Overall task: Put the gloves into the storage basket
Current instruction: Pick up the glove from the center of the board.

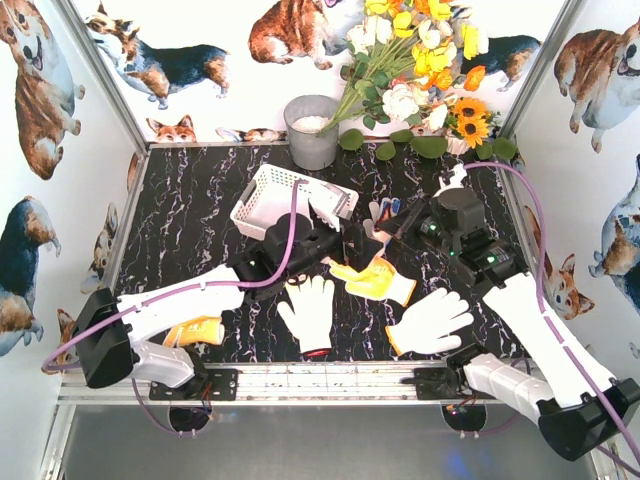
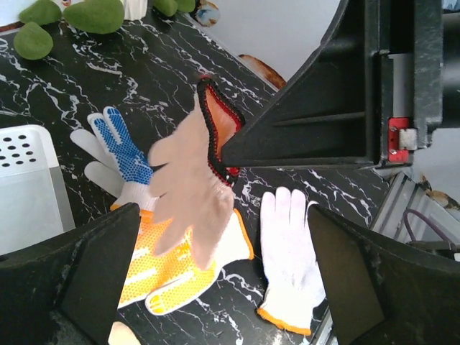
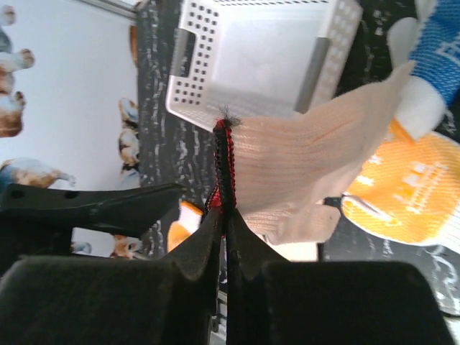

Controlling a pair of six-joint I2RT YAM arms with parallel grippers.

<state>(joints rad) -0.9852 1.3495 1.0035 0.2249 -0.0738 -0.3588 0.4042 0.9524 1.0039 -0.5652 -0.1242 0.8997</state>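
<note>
Two fingers of the right end effector point(image 3: 224, 215) are pressed together on the red cuff of a cream glove point(image 3: 302, 172), pinching only the hem. The glove hangs loose from that thin grip, palm and fingers drooping above the desk point(image 1: 190, 230), just beside the basket point(image 3: 188, 79). No glove shows inside the basket in the right wrist view. The left end effector point(image 2: 223, 223) has its fingers wide apart and holds nothing. In its own view the hanging glove sits between them.

Farther out, five gloves lie on the desk:
- a blue-palmed glove point(image 2: 118, 144) nearest the basket
- a yellow glove point(image 1: 375, 280) beside it
- two white gloves point(image 1: 308, 310) point(image 1: 430, 320) nearer the arm bases
- an orange glove point(image 1: 195, 330) partly under the left arm

My judgement is that the step in hand is handing the cream glove to the left end effector. To do it well:
- The pinch should not loosen until the left fingers have closed on the glove.
- The left arm is close, so the right arm should bring the glove between its open fingers, and the basket should not be nudged.
</note>
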